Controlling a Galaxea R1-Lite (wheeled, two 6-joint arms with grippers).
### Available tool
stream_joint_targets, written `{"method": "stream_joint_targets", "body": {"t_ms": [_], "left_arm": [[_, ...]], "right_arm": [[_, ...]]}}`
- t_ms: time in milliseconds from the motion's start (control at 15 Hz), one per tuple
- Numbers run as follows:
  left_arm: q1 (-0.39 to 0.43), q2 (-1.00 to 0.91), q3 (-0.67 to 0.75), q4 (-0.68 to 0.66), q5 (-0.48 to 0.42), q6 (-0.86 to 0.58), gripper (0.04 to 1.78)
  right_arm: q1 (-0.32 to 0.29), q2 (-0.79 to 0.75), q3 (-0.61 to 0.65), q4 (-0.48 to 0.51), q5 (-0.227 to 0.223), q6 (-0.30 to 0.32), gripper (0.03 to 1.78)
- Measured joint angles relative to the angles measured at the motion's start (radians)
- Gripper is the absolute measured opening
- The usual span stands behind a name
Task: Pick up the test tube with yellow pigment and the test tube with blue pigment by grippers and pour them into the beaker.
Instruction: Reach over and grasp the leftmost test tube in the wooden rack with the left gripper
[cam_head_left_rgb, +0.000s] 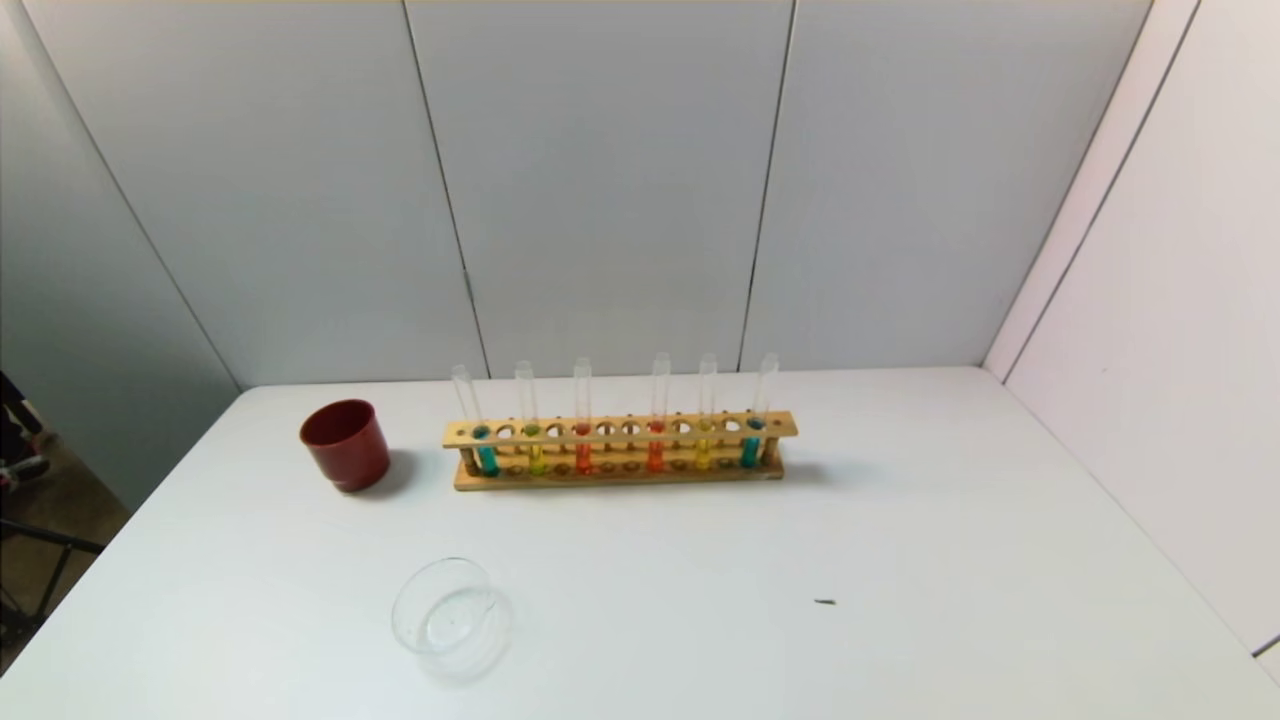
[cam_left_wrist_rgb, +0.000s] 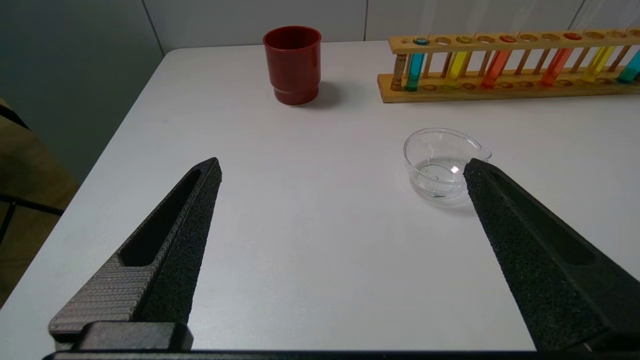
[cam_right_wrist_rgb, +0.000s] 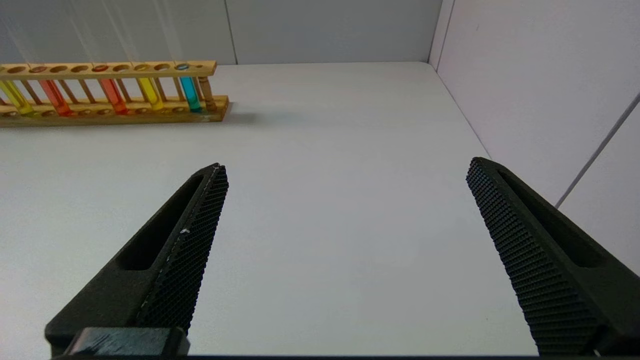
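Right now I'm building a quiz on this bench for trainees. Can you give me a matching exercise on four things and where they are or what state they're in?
Column 1
1. red cup
2. beaker
3. wooden rack
4. left gripper

Column 2
A. holds six upright tubes
B. open, holding nothing
C. nearest the robot, clear glass
D. beside the rack's left end

Pairs: 1-D, 2-C, 3-A, 4-B
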Motion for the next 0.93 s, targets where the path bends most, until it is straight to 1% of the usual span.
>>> {"method": "stream_joint_targets", "body": {"t_ms": [933], "left_arm": [[0.000,0.000,0.000,0.001,0.003,0.003,1.71]], "right_arm": [[0.000,0.000,0.000,0.000,0.000,0.000,1.74]]}}
